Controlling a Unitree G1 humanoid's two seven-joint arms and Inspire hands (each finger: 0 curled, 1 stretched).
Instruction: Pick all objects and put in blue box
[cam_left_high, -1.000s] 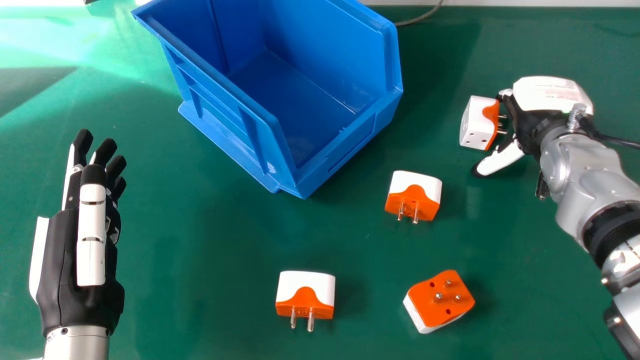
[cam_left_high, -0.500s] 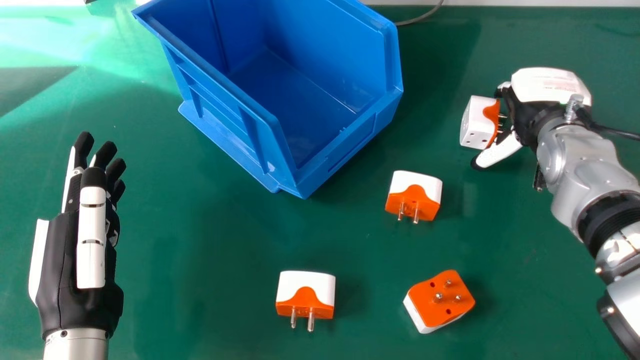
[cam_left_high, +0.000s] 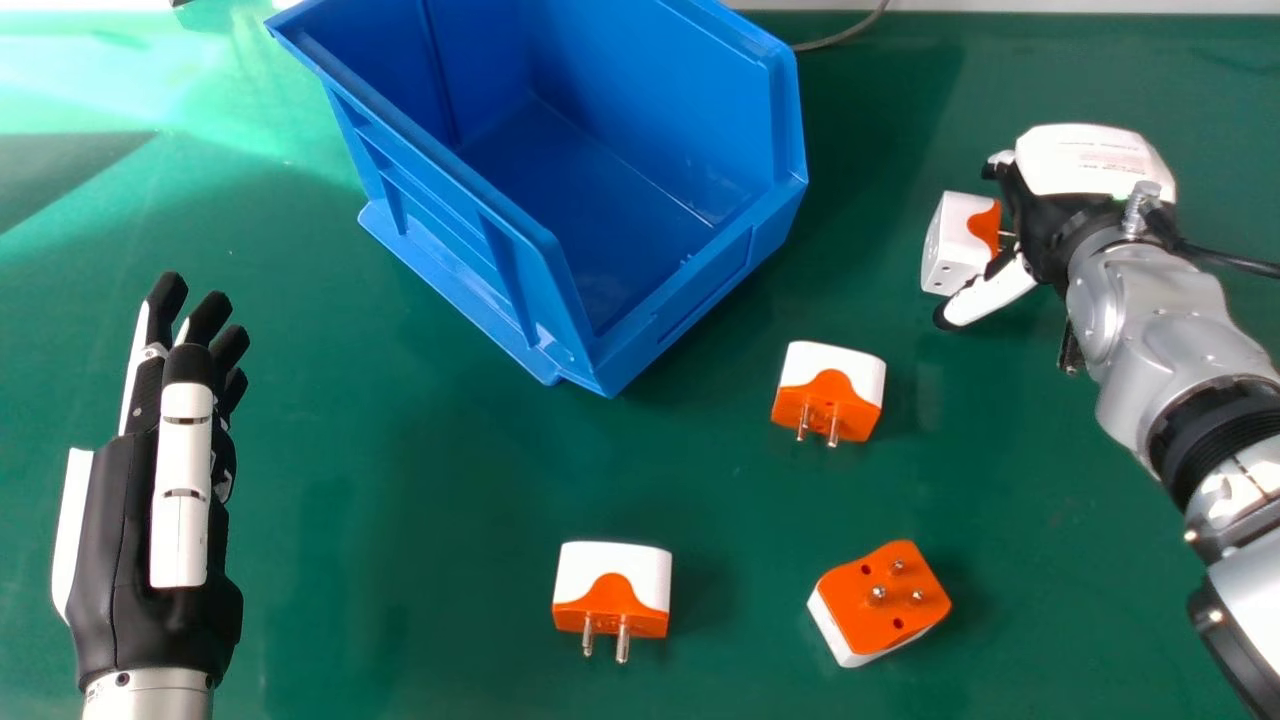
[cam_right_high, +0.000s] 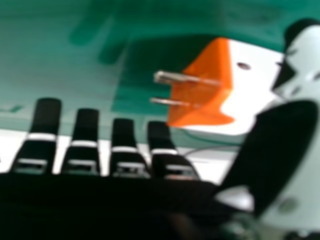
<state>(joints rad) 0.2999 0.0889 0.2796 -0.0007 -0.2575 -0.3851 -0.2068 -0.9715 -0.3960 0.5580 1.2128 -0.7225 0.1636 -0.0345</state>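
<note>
with the middle of the head view as the clock's centre, the big, open-topped blue plastic box (cam_left_high: 575, 345) stands at about eleven o'clock on the smooth green table (cam_left_high: 420, 480), turned askew. four blocky white-and-orange plastic plug adapters with metal pins lie on the table, outside the box.

the first adapter (cam_left_high: 950, 245) is at about two o'clock, its white body facing nine o'clock and its pins pointing towards three. the robot's right hand (cam_left_high: 1045, 220) is just beyond those pins, on their three o'clock side, with its thumb (cam_left_high: 990, 292) close by the adapter's lower corner. the right hand view shows the hand's fingers (cam_right_high: 87, 125) straight, apart from the adapter, and the thumb overlapping the adapter's white body; i can't tell whether thumb and adapter touch. the hand is relaxed and has no grip on it.

the second adapter (cam_left_high: 828, 390) lies at about three o'clock, the third adapter (cam_left_high: 885, 605), pins up, between four and five, and the fourth adapter (cam_left_high: 612, 590) at six.

the left hand (cam_left_high: 150, 500) is between eight and nine o'clock, unclenched and holding nothing, its fingers pointing towards twelve.
</note>
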